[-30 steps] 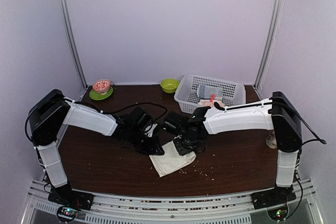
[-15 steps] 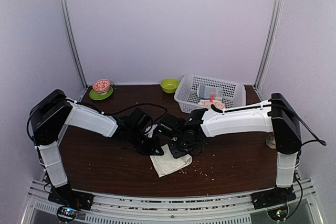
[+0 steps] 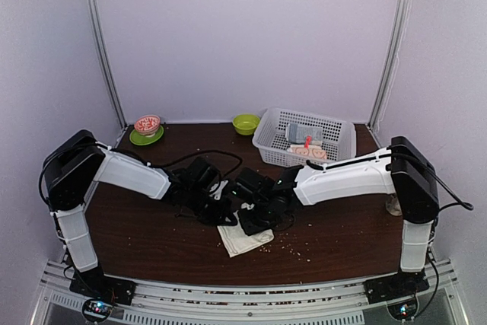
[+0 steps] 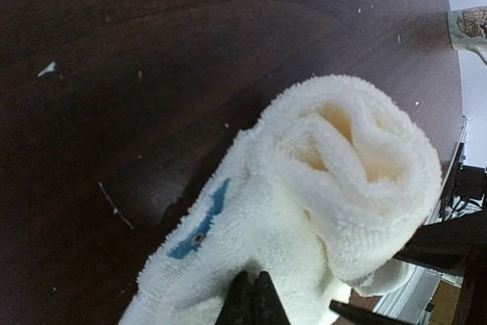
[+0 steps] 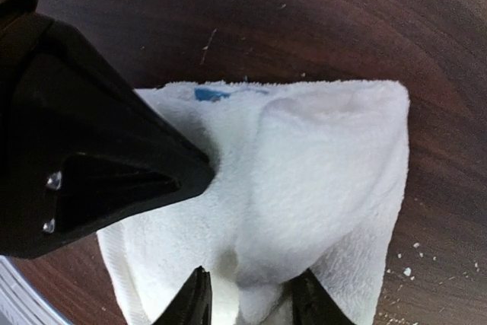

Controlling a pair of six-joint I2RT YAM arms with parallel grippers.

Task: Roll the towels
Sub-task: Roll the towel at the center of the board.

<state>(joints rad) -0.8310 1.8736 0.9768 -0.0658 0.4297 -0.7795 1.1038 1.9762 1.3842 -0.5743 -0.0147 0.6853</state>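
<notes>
The plain cream-white towel (image 3: 245, 238) lies partly rolled on the dark table, its blue mark (image 4: 199, 222) showing beside the roll (image 4: 358, 165). My left gripper (image 3: 226, 217) is shut, its tips (image 4: 255, 298) pinched into the towel's near side. My right gripper (image 3: 255, 223) is open, its fingers (image 5: 194, 302) standing either side of the raised fold (image 5: 319, 173) of the towel. The left gripper's black body (image 5: 84, 157) fills the left of the right wrist view. The cream towel with orange-pink faces (image 3: 308, 151) lies in the basket.
A white basket (image 3: 338, 129) at the back right also holds a grey-blue rolled towel (image 3: 304, 133). A green bowl (image 3: 246, 122) and a green plate with a red patterned bowl (image 3: 147, 125) stand at the back. Crumbs (image 3: 293, 246) dot the table.
The right gripper has slid left over the towel and opened. The left gripper has closed on the towel. The towel is bunched tighter and further left.
</notes>
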